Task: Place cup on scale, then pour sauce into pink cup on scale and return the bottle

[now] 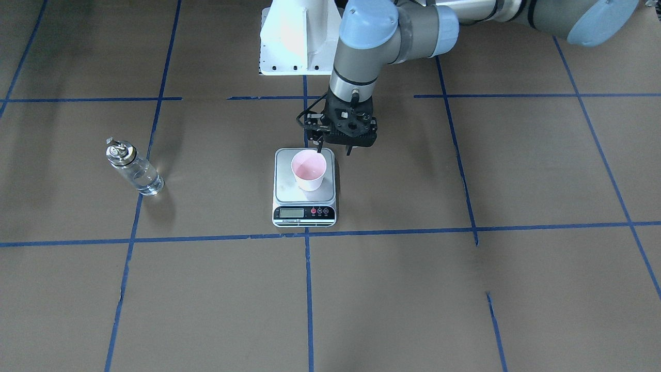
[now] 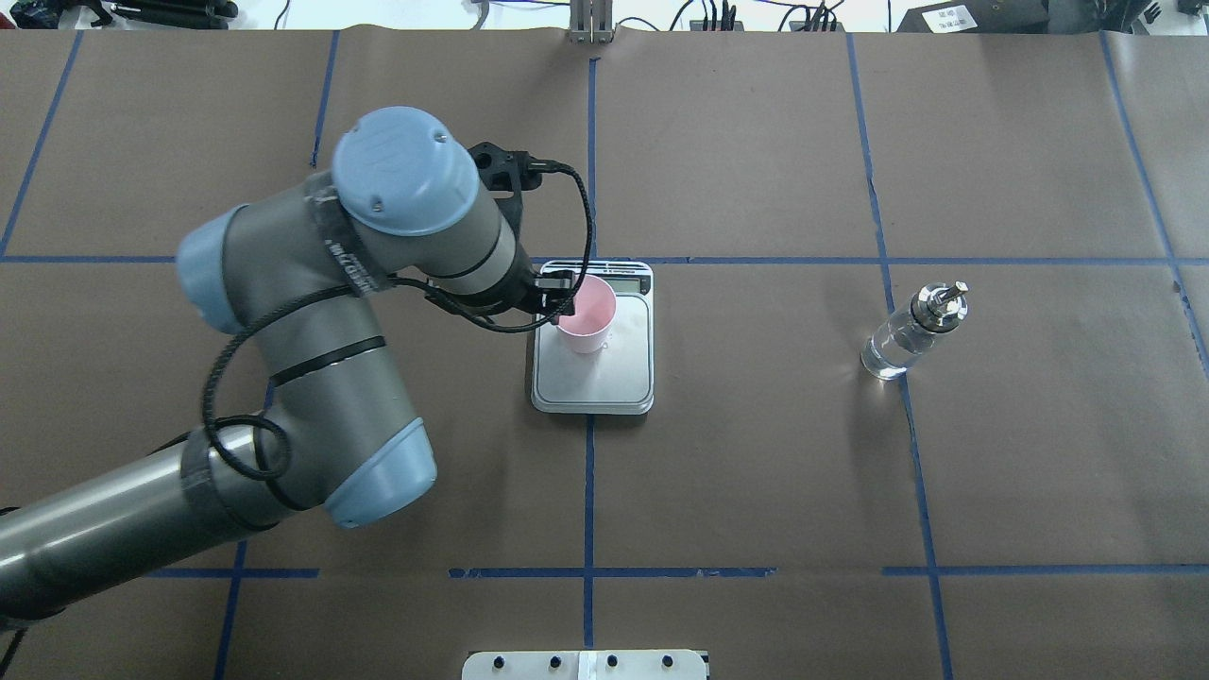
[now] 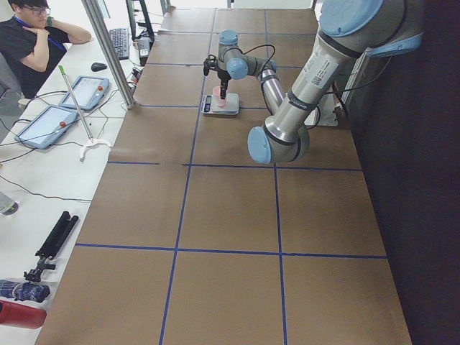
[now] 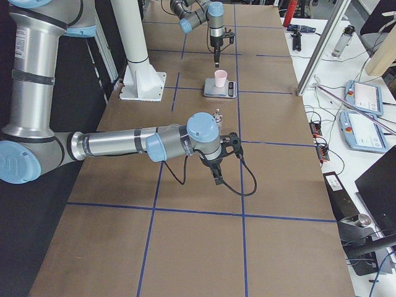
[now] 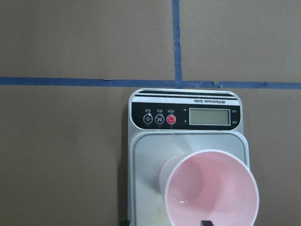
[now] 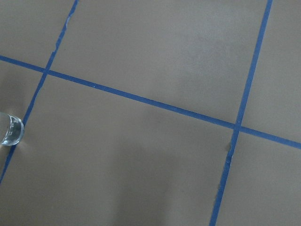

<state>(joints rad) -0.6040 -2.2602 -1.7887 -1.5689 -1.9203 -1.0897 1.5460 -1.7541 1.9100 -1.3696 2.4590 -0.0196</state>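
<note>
The pink cup [image 1: 309, 173] stands upright on the silver plate of the scale [image 1: 289, 182] at the table's middle. My left gripper [image 1: 334, 150] hangs over the cup's robot-side rim, open. One fingertip [image 1: 320, 146] is just inside the rim and the other is outside, beside the cup. The left wrist view shows the cup [image 5: 211, 193] from above on the scale [image 5: 146, 160]. The glass bottle [image 1: 131, 168] with clear sauce stands alone towards my right, apart from both arms. My right gripper [image 4: 216, 176] hovers over bare table near the bottle [image 4: 218, 114]; I cannot tell its state.
The white robot base [image 1: 294, 36] stands behind the scale. Blue tape lines cross the brown table. A side table with tablets [image 3: 43, 122] and an operator [image 3: 32, 29] lies beyond the far edge. The bottle's foot shows at the right wrist view's left edge [image 6: 9, 129].
</note>
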